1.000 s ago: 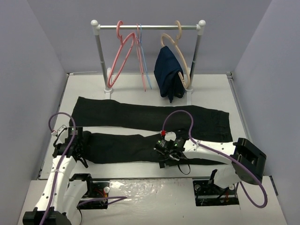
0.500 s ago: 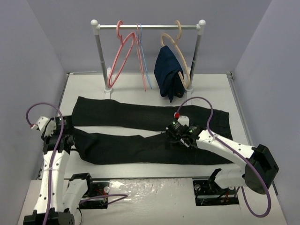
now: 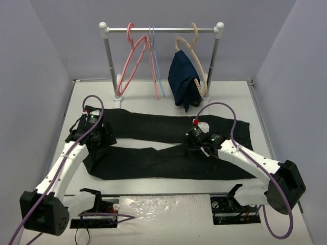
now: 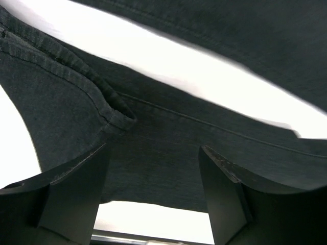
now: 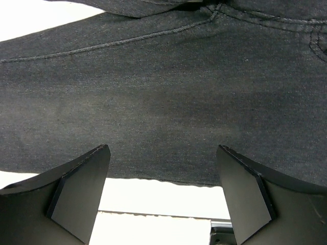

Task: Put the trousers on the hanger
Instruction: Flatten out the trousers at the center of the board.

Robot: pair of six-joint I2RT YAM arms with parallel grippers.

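- Black fabric of the trousers [image 3: 148, 164] is recorded directly beneath the left claw [image 4: 153, 153]. Its fingers are spread apart and nothing is pinched between them.
- A stitched, folded edge of that fabric is noted just beyond the left-hand finger [image 4: 71, 189], with a strip of white bench [image 3: 168, 102] showing past it.
- Right claw [image 5: 163, 150]: fingers spread wide and nothing pinched. It is held above the near trouser leg, toward the garment's right half, where seam stitching is visible.
- The trousers are laid flat on the bench, lengthwise from left to right. The two legs are parted by a narrow wedge of bench at the left and joined at the right. The left claw is positioned over the left end.
- The hanger [image 3: 129, 31], salmon pink, is hung by its hook on the rail [image 3: 168, 29] at the back of the bench, well apart from the trousers and bare.
- A light-blue hanger [image 3: 152, 51] is hung just beside it.
- A tan hanger [image 3: 194, 31] at the rail's right end carries a navy garment [image 3: 184, 84].
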